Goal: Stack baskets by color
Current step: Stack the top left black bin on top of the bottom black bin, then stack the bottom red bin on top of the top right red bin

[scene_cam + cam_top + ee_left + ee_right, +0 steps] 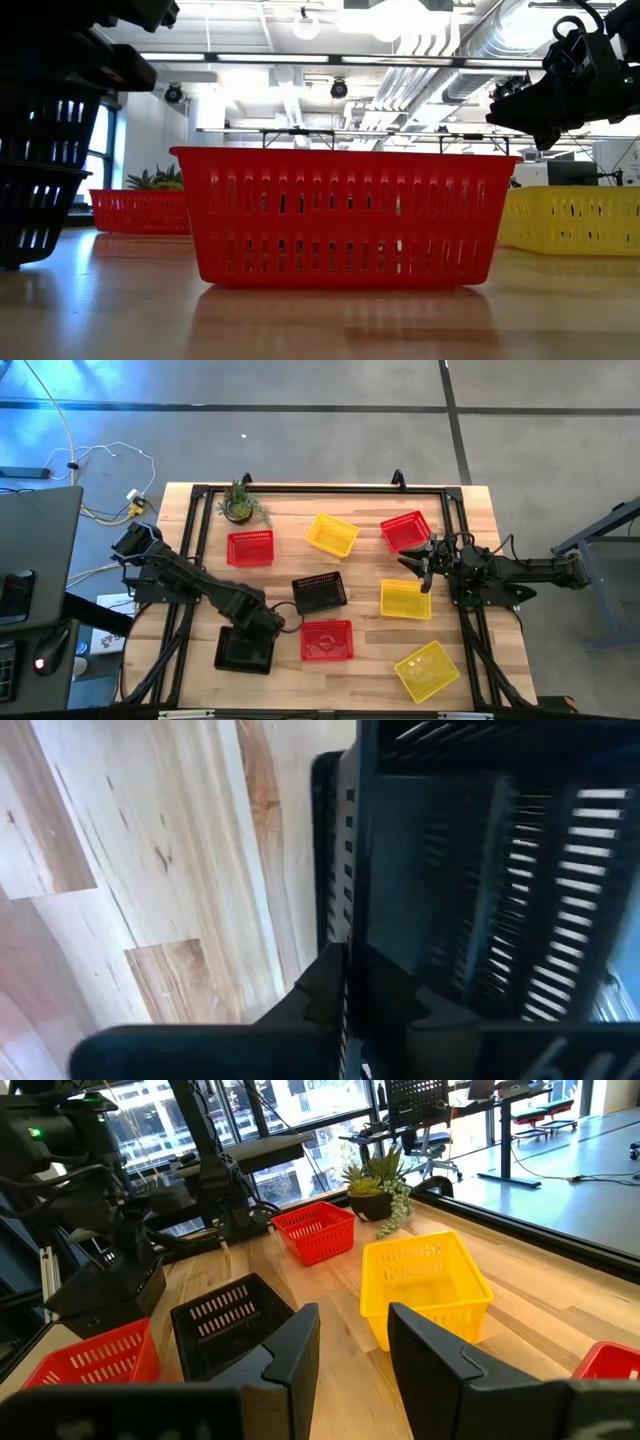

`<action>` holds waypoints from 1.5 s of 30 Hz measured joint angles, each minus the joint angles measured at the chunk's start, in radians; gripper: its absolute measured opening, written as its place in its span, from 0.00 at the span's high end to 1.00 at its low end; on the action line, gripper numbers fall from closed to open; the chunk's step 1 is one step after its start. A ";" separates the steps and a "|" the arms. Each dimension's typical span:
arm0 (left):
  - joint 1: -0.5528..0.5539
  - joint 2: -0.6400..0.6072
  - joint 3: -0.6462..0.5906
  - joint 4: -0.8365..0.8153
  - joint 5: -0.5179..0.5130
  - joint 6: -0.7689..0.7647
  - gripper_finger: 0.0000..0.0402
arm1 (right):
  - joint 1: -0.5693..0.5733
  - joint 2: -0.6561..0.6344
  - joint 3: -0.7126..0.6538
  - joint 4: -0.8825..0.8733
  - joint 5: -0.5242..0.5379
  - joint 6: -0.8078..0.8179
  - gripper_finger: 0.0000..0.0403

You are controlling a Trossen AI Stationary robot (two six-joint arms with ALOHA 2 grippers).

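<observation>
Wooden table of pale planks, edged by a dark frame. Two dark arms over it, one from each side.

Left gripper at the near left part of the table, pressed together on the mesh wall of the held black basket; in the left wrist view that wall pinched right between the dark fingers. Cannot tell whether a second black one sits under it.

Right gripper at the right side, hovering between the far-right red basket and the middle yellow basket, fingers spread, nothing between them.

Across the rest of the top, all apart from one another: loose black basket at the centre, near red basket just in front of it, far-left red basket, far yellow basket tilted, and near-right yellow basket also askew.

Small green potted plant at the far left corner, just behind the far-left red basket.
</observation>
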 joint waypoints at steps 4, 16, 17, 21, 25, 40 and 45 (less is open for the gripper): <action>0.014 0.000 0.000 0.000 0.012 -0.013 0.99 | 0.000 0.000 0.000 0.000 0.000 0.000 0.73; 0.018 -0.001 -0.071 0.078 0.047 -0.079 1.00 | 0.000 0.000 0.000 0.000 0.000 0.000 0.73; 0.018 -0.001 -0.078 0.080 0.046 -0.079 1.00 | 0.000 0.000 0.000 0.000 0.000 0.000 0.73; 0.019 -0.001 -0.088 0.082 0.001 -0.100 0.99 | 0.000 0.000 0.000 0.000 0.000 0.000 0.73; 0.019 -0.001 -0.088 0.083 -0.042 -0.105 0.97 | 0.000 0.000 0.000 0.000 0.000 0.000 0.73; 0.034 -0.030 -0.088 0.113 -0.142 -0.053 0.74 | 0.000 0.000 0.000 0.000 0.000 0.000 0.73; 0.032 -0.096 -0.088 0.112 -0.184 -0.020 0.74 | 0.000 0.000 0.000 0.000 0.000 0.000 0.73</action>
